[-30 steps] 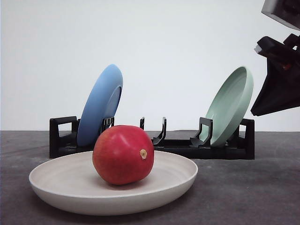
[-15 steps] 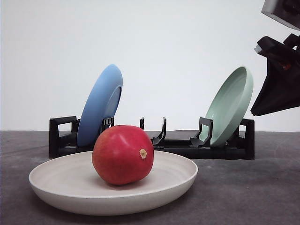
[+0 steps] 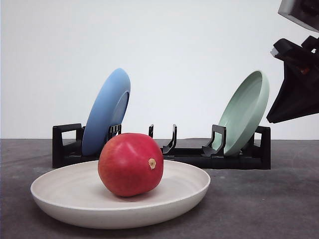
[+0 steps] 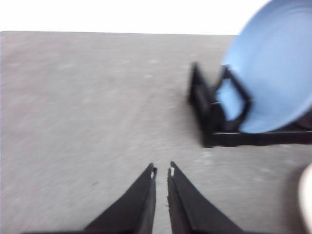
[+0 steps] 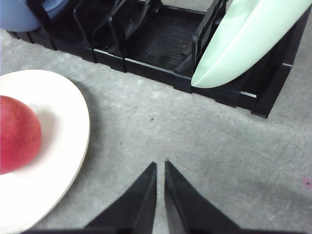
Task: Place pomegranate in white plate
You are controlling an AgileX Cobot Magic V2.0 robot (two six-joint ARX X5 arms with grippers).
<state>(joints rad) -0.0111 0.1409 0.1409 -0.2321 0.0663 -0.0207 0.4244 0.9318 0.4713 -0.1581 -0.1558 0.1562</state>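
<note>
Pomegranate (image 5: 17, 134): your clenched, empty right gripper (image 5: 160, 165) sees it at 9 o'clock, resting in the white plate (image 5: 68, 146).
Left gripper (image 4: 162, 171): clenched, empty.
Room: bare worktop (image 5: 204, 141) ahead.

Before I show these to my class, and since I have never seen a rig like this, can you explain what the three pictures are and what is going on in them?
This is a two-armed table robot. One picture looks forward over the grey table; the other two come from small cameras on each arm's wrist.

In the front view, a glossy red pomegranate sits in a shallow cream-white plate. Behind stands a black plastic dish rack holding a leaning blue plate and a leaning pale green plate.

The left claw hangs over bare table near the rack's blue-plate end, its black fingers nearly together and holding nothing. The right claw looks the same, over the table to the right of the white plate. Neither touches the fruit.
</note>
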